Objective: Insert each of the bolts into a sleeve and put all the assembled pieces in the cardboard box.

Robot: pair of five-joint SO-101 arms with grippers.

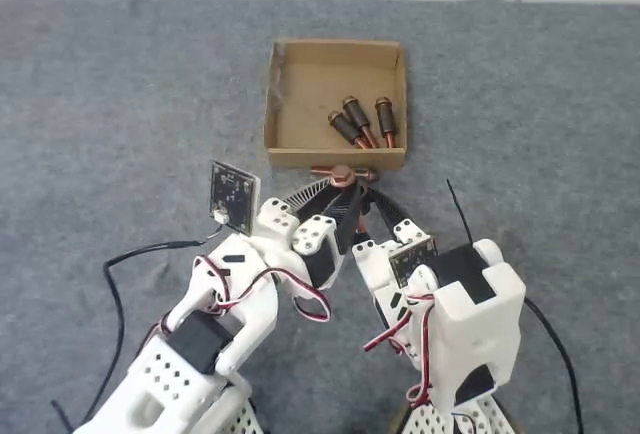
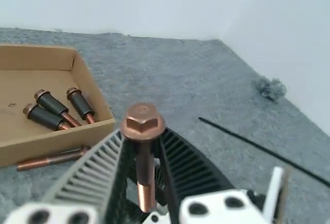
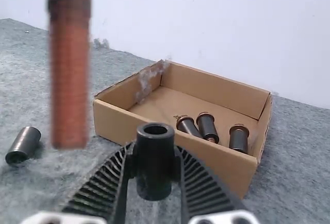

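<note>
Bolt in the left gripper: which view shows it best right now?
Left wrist view: the bolt stands clamped in the left gripper, head and thread plain. Right wrist view catches its shank close up; high view, its head from above.

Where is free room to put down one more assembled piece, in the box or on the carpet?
Free: the left half of the cardboard box, beside three assembled pieces on its right; the carpet on either side of the box. Crowded: the strip before its front wall, with a loose bolt, left gripper, right gripper.
</note>
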